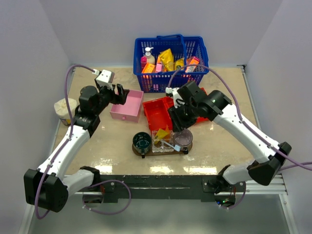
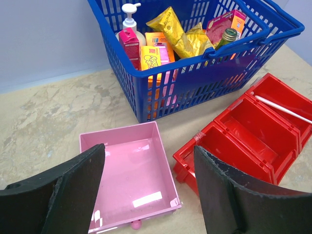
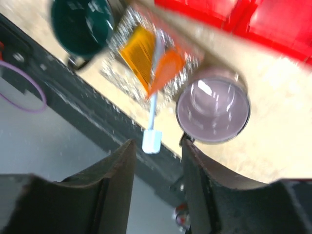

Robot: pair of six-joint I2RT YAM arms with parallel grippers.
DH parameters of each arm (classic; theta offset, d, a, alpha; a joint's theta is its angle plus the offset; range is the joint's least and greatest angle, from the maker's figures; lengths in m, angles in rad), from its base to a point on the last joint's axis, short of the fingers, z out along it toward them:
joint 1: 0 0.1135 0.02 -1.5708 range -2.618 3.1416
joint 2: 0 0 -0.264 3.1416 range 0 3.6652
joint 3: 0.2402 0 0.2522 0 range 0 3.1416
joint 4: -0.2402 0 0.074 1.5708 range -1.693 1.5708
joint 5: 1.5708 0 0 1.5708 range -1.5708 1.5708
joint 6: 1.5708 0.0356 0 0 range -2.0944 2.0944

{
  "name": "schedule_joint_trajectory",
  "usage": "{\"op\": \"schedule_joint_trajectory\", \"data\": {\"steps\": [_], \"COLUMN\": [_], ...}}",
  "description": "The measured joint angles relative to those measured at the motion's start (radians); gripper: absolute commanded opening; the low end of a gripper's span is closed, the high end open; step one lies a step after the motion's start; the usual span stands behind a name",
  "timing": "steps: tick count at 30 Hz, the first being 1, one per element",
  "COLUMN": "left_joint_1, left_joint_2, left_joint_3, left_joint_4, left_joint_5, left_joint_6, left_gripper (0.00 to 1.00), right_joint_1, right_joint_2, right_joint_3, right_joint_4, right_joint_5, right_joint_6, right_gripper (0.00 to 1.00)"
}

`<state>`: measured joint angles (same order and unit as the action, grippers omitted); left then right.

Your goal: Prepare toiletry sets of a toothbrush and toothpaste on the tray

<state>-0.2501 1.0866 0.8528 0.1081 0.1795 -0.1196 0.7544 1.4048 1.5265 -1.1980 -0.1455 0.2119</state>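
The dark brown tray [image 1: 165,151] lies at the near middle of the table. It holds a green cup [image 1: 142,141], a purple cup [image 1: 183,139] and a clear square dish between them. An orange-yellow toothpaste tube [image 1: 162,131] and a white toothbrush [image 1: 170,144] lie on that dish. The blurred right wrist view shows the orange tubes [image 3: 140,62] and the toothbrush [image 3: 155,100] crossing them. My right gripper [image 3: 157,157] is open and empty above the tray. A second toothbrush [image 2: 282,108] lies in the red bin [image 2: 253,134]. My left gripper [image 2: 148,190] is open and empty over the pink box [image 2: 131,170].
A blue basket [image 1: 171,62] full of packets and bottles stands at the back, and it also shows in the left wrist view [image 2: 204,78]. A beige tub [image 1: 64,110] sits at the left edge. The right arm covers part of the red bin [image 1: 158,111].
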Motion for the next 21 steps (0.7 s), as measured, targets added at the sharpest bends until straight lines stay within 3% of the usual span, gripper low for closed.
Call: {"op": "schedule_joint_trajectory", "data": {"steps": [10, 21], "left_joint_1": [0.0, 0.0], "left_joint_2": [0.0, 0.0], "left_joint_3": [0.0, 0.0], "left_joint_4": [0.0, -0.001], "left_joint_5": [0.0, 0.0], "left_joint_6": [0.0, 0.0], "left_gripper": [0.77, 0.77], "right_joint_1": [0.083, 0.188], "right_joint_2": [0.011, 0.101], "right_joint_3": [0.079, 0.07], "right_joint_4": [0.157, 0.197], "right_joint_5": [0.005, 0.092], "right_joint_6": [-0.084, -0.164], "right_gripper": [0.36, 0.37]}}
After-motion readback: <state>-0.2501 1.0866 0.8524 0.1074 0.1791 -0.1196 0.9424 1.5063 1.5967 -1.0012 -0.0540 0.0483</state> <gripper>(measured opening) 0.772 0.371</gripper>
